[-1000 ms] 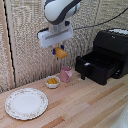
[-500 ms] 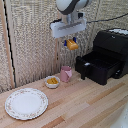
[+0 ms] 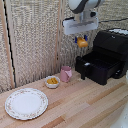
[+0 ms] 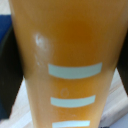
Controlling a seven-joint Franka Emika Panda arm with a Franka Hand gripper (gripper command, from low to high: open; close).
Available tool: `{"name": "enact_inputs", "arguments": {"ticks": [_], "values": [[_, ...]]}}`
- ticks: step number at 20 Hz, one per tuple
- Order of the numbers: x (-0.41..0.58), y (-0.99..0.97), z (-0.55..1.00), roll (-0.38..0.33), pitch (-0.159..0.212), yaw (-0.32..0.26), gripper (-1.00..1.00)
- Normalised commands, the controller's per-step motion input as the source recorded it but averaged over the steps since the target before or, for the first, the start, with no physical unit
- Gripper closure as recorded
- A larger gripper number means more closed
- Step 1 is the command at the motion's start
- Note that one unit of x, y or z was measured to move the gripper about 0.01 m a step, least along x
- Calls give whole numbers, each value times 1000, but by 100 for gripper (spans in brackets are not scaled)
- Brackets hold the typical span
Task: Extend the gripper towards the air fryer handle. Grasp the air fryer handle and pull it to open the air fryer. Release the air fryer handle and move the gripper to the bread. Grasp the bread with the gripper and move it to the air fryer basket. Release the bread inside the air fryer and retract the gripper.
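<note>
Gripped in my tool is the bread, a small golden-yellow block hanging below the two dark-blue fingers, which are closed onto it; in the wrist view the bread fills nearly the whole picture, so close that I can make out little of the fingers there. I am holding it high in the air, well above the bench. The air fryer basket stands pulled out of the air fryer, its open top facing up, and it lies below me and a little toward the exterior view's right. The air fryer handle juts from the drawer's front, toward the exterior view's left. So the coming move, as I judge it, is a short carry toward the exterior view's right and then a drop down into the drawer. The room above the basket looks open; the fryer's body rises just behind it, and that is the edge I should mind. A pink cup, a small white bowl and a plate sit apart, toward the exterior view's left, out of my way.
</note>
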Motion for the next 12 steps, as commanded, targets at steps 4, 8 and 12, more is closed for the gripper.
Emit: {"name": "enact_inputs", "arguments": {"ticks": [4,8,12], "values": [[212,-873,0,0,-13,-114,100],[216,-825,-41,0,-33,-131,100],[310,-826,-141,3,-14,-112,100]]}}
